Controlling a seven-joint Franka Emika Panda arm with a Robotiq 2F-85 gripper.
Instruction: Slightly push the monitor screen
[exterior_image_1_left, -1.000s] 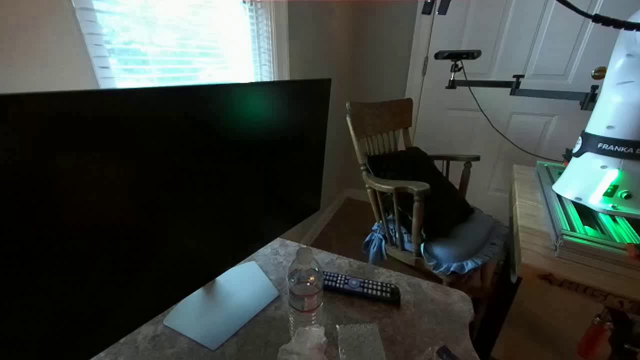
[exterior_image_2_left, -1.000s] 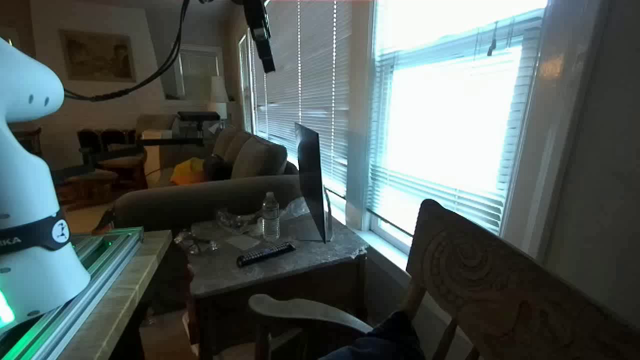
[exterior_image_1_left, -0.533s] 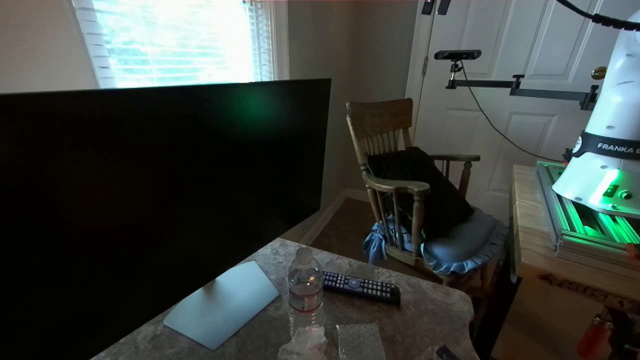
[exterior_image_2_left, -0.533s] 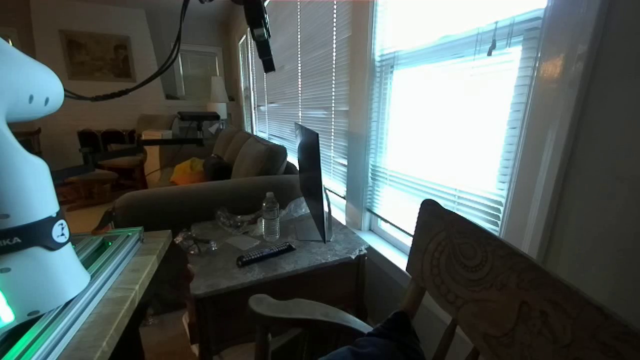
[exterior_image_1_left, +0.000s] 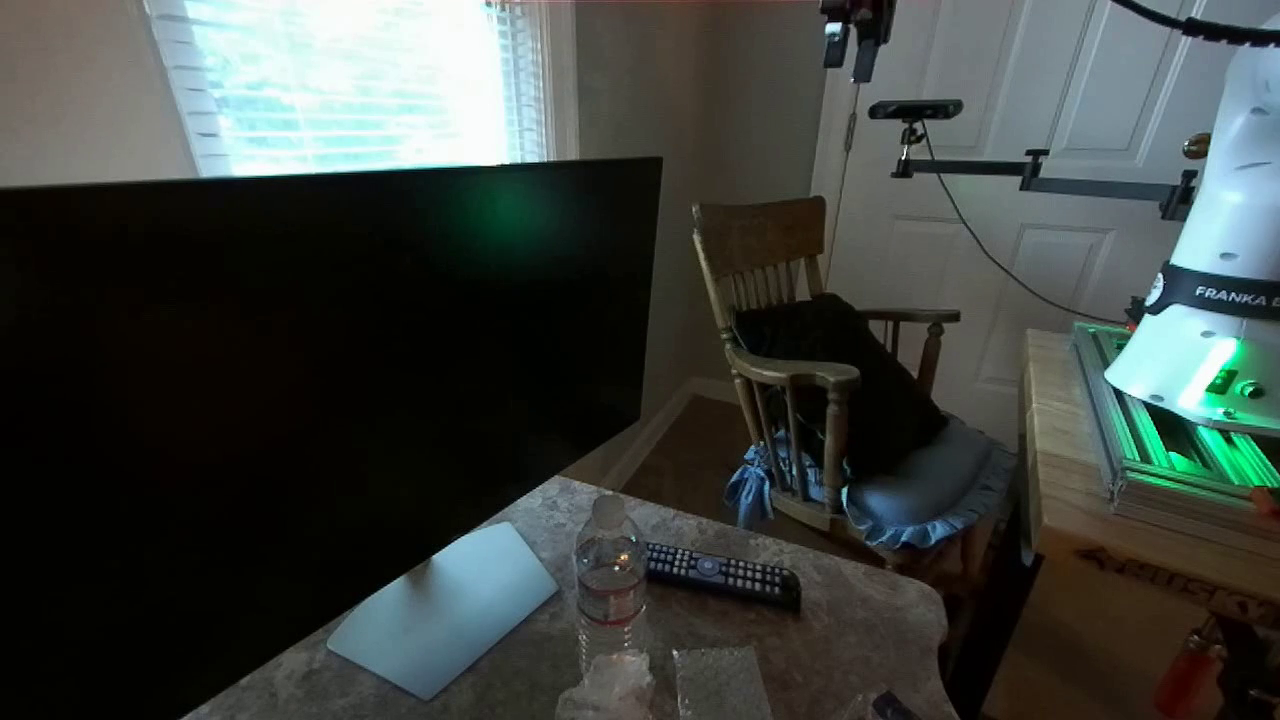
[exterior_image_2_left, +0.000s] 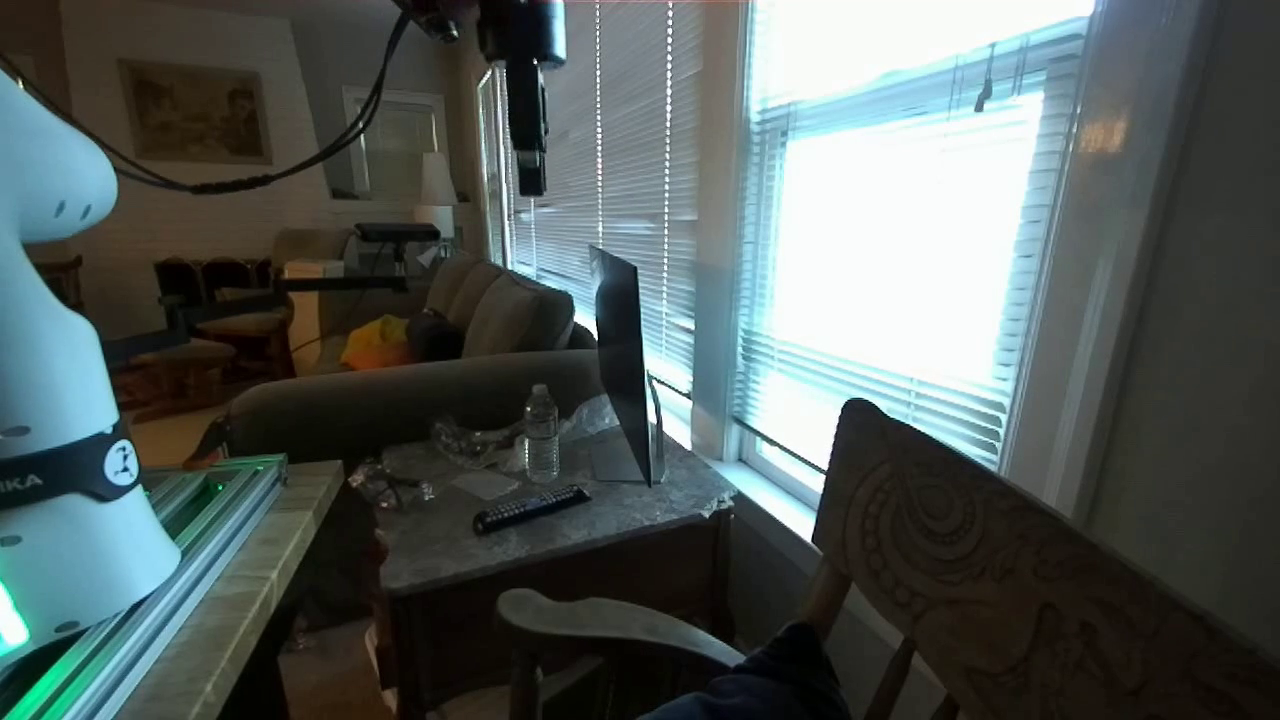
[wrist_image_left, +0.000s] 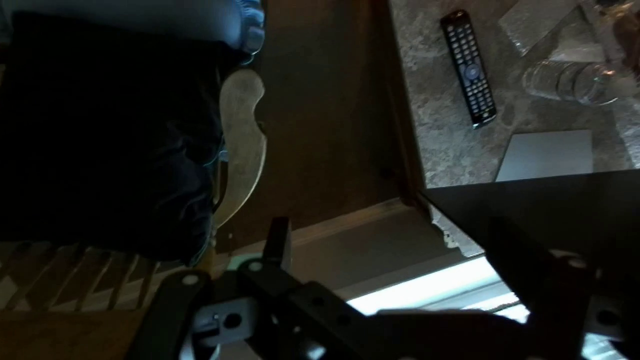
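The monitor screen is a large black panel standing upright, filling the left of an exterior view. It shows nearly edge-on in an exterior view and as a dark slab at the right of the wrist view. My gripper is at the top of an exterior view, fingers pointing down. In an exterior view the gripper hangs higher than the screen's top edge, apart from it. In the wrist view the gripper has its fingers wide apart with nothing between them; the right finger overlaps the dark screen in the picture.
A remote control, a water bottle and clear plastic wrapping lie or stand on the side table before the screen. A wooden chair with a dark cushion stands beside it. The window is behind the screen.
My gripper has come lower: more of it shows at the top of both exterior views, and it now points more straight down. The monitor screen has not visibly moved.
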